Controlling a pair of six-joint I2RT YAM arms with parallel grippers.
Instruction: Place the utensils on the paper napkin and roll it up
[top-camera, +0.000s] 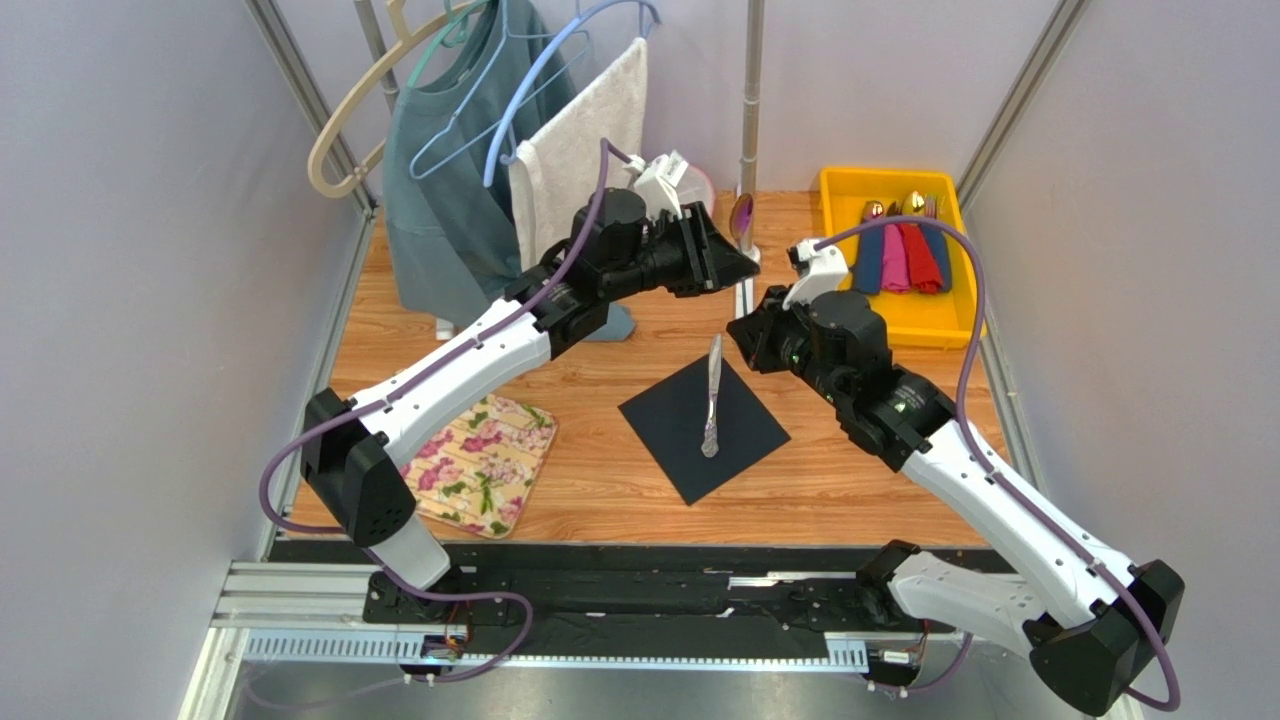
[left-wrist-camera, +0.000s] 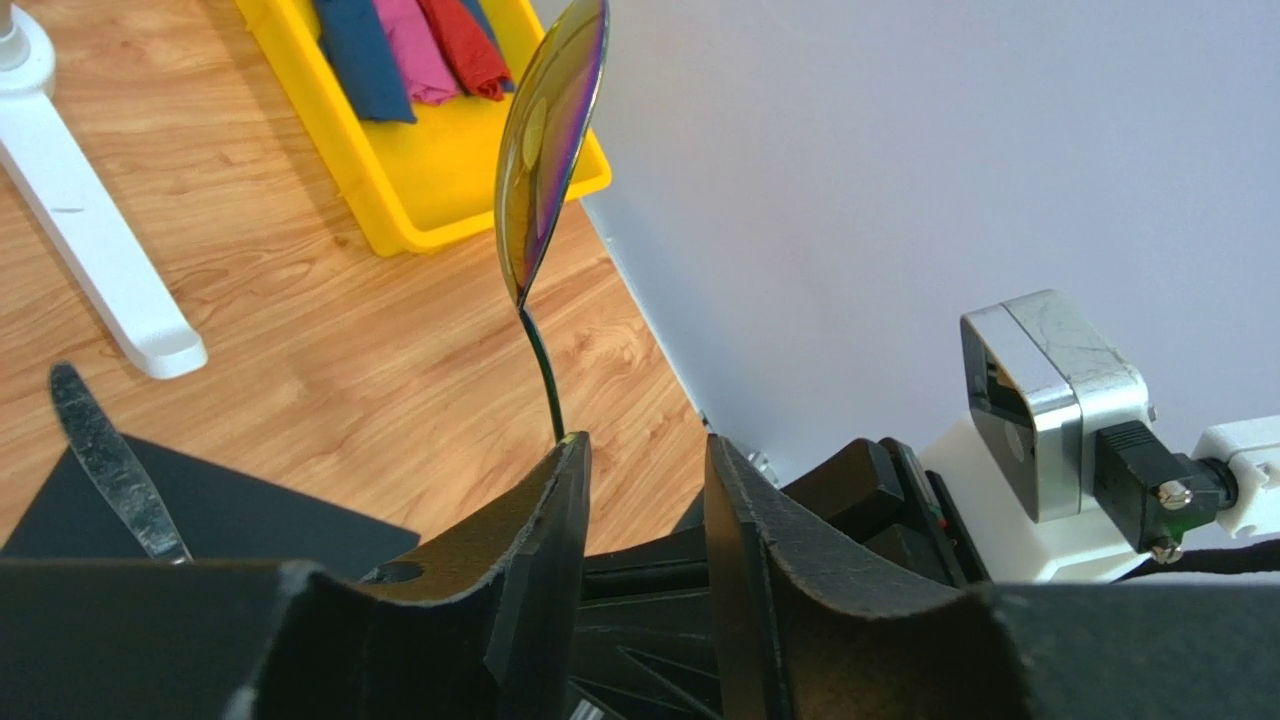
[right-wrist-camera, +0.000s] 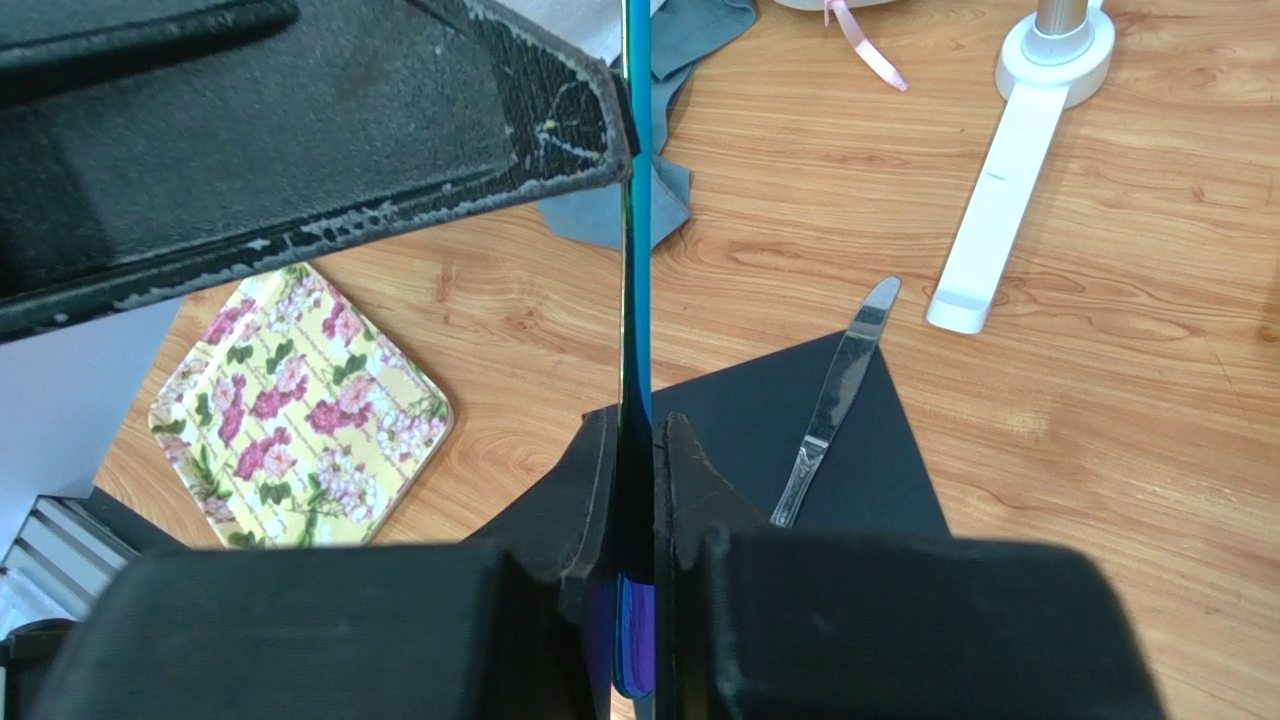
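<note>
floral mat (top-camera: 481, 458): lies flat on the table (top-camera: 842, 495), to the left of the paper napkin and apart from it
left gripper (left-wrist-camera: 646, 443): in the air beyond the far corner of the paper napkin; its fingers are spread, the thin stem of the spoon leans on the inner edge of one finger and the other finger does not touch it
paper napkin (top-camera: 744, 435): black sheet, flat on the table, one corner pointing to the arm bases
knife (top-camera: 712, 393): lies on the paper napkin along its middle, the blade tip passing a little over the far corner
spoon (left-wrist-camera: 549, 150): in the air beyond the far corner of the paper napkin, its purple shiny bowl at the end away from the right gripper
right gripper (right-wrist-camera: 642, 420): just right of the far corner of the paper napkin, above the table; its fingers are pressed together on the handle of the spoon
yellow tray (top-camera: 917, 318): to the right of the paper napkin and further back, well apart; it holds blue, pink and red rolled napkins (top-camera: 899, 258)
</note>
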